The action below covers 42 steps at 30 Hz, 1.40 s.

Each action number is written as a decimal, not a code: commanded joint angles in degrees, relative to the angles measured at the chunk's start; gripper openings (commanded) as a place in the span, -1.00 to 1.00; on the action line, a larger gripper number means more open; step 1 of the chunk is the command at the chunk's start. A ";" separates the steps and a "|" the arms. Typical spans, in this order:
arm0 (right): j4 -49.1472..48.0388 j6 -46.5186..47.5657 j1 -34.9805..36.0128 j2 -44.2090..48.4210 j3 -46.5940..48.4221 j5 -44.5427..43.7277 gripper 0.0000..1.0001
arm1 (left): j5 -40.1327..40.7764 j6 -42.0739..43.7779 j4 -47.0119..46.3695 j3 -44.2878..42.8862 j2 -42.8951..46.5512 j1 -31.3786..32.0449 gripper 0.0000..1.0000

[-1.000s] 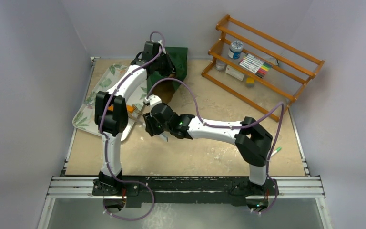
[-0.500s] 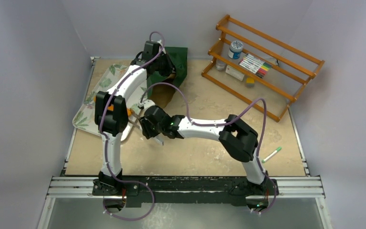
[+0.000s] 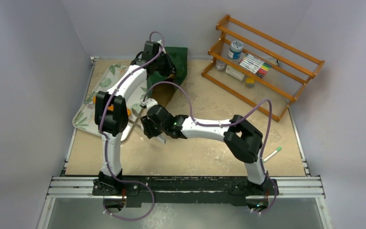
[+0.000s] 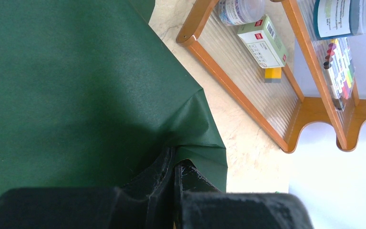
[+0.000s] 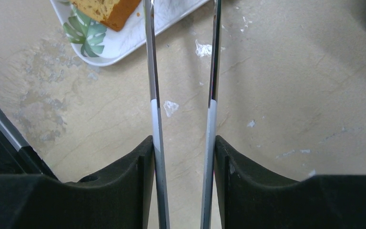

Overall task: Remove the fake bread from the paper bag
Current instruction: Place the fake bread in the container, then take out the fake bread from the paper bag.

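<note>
The dark green paper bag (image 3: 178, 58) lies at the back of the table, its brown inside (image 3: 165, 96) facing the front. My left gripper (image 3: 164, 70) is shut on the bag's edge; in the left wrist view the bag (image 4: 76, 86) fills the left half of the frame and the gripper (image 4: 176, 167) pinches a fold. My right gripper (image 3: 148, 130) holds metal tongs (image 5: 152, 71), whose arms stand apart and empty. The right gripper (image 5: 183, 143) hovers over the table by the tray's corner. A slice of fake bread (image 5: 106, 9) lies on the floral tray (image 5: 124, 43).
The floral tray (image 3: 88, 112) lies at the left. A wooden rack (image 3: 267, 62) with a jar, markers and small boxes stands at the back right, also in the left wrist view (image 4: 248, 100). A green marker (image 3: 271, 154) lies at the right front.
My right arm has lowered the tongs a little, uncovering more of the green marker. The left arm has not moved.
</note>
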<state>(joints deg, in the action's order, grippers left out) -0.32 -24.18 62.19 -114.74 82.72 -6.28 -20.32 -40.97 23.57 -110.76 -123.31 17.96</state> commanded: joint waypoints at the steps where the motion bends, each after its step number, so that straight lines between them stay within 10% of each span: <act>1: -2.50 -0.30 -0.23 5.82 -2.10 -0.33 -0.05 | 2.85 0.05 -4.14 -1.35 1.43 -1.09 -1.00; 42: 22.31 -15.69 0.89 41.95 -21.37 -19.94 -0.16 | 4.24 -0.16 -8.57 0.01 -0.02 3.80 -1.00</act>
<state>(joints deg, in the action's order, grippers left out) 20.18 -37.93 63.00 -74.83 61.73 -22.39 -17.76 -41.19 20.16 -110.76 -123.44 21.58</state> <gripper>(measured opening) 0.423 0.005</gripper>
